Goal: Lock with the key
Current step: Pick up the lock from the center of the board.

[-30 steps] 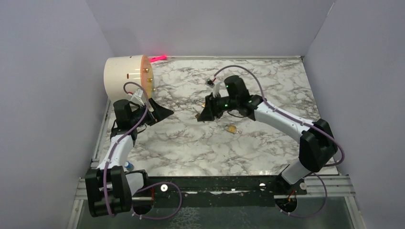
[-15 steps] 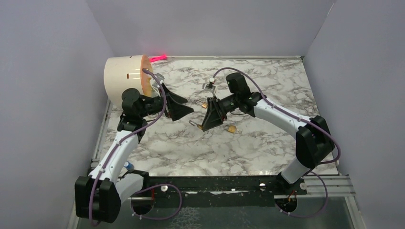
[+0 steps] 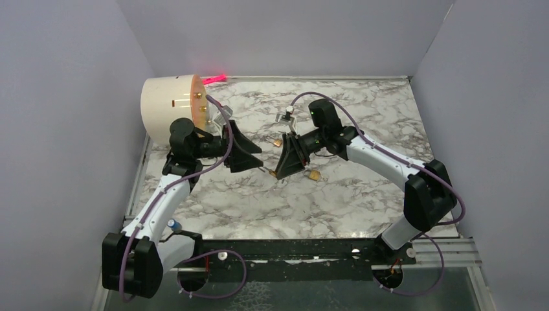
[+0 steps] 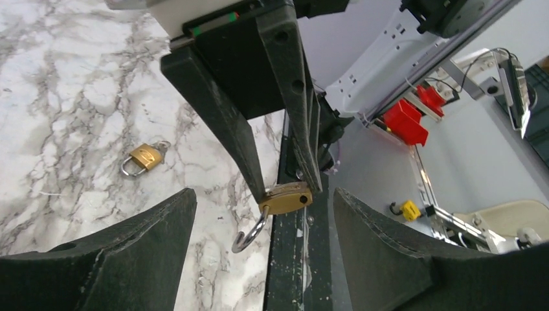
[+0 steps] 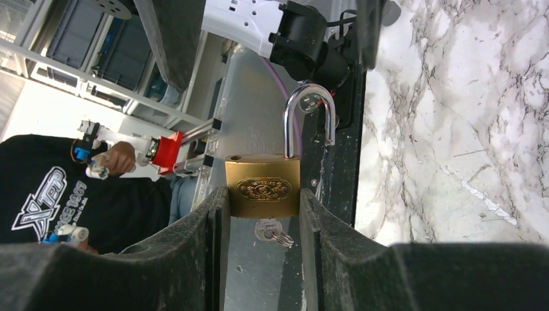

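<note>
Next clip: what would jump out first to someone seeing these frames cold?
The right gripper holds a brass padlock by its body near the middle of the marble table, shackle open and a key in its base. The left gripper faces it, open. A second padlock lies on the marble beside the right gripper, and a cream drum sits in the far left corner.

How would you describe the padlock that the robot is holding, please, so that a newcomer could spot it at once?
On the marble table, look to the middle, where the two arms face each other. There the jaws of the right gripper clamp the brass body of the padlock. Unlike the spare padlock lying on the marble, its shackle stands open.
</note>
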`<state>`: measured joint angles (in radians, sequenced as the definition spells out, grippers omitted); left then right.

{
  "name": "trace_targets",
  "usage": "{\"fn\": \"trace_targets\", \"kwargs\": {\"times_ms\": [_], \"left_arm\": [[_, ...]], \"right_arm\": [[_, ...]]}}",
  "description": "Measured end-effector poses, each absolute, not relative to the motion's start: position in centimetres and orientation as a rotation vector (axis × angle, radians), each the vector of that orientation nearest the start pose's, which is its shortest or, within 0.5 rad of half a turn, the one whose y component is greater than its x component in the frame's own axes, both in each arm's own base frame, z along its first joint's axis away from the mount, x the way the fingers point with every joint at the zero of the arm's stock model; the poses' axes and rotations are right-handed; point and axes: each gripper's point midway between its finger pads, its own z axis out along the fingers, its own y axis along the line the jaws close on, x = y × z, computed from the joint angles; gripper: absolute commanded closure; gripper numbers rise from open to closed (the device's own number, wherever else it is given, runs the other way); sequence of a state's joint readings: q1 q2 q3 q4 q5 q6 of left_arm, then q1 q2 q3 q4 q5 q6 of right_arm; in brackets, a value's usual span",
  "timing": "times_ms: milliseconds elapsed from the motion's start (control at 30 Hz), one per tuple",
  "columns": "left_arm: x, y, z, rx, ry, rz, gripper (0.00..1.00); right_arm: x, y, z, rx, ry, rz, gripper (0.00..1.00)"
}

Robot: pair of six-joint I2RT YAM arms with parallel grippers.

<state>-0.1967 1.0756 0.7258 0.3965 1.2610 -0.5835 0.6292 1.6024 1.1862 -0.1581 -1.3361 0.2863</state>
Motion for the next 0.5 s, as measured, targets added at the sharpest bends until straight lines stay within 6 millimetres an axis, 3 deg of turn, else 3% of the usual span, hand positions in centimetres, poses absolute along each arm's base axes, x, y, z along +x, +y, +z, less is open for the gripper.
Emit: {"fn": "trace_targets", "kwargs": {"times_ms": [333,433,500], "left_arm": [[19.0,-22.8,26.6,0.848,1.645,-1.625,0.55],[18.9,-22.8,26.4,0.847,1.648,-1.627,0.75],[18.9,-22.8,26.4,0.848,1.647,-1.626,0.78]], "right_arm": [[17.8,34.0,24.3,-1.199,1.87,1.927,0.67],[17.9,34.0,24.3,-1.193,1.873,1.924,0.67],[18.1,33.9,24.3,-1.188,1.875,1.92,0.67]]}}
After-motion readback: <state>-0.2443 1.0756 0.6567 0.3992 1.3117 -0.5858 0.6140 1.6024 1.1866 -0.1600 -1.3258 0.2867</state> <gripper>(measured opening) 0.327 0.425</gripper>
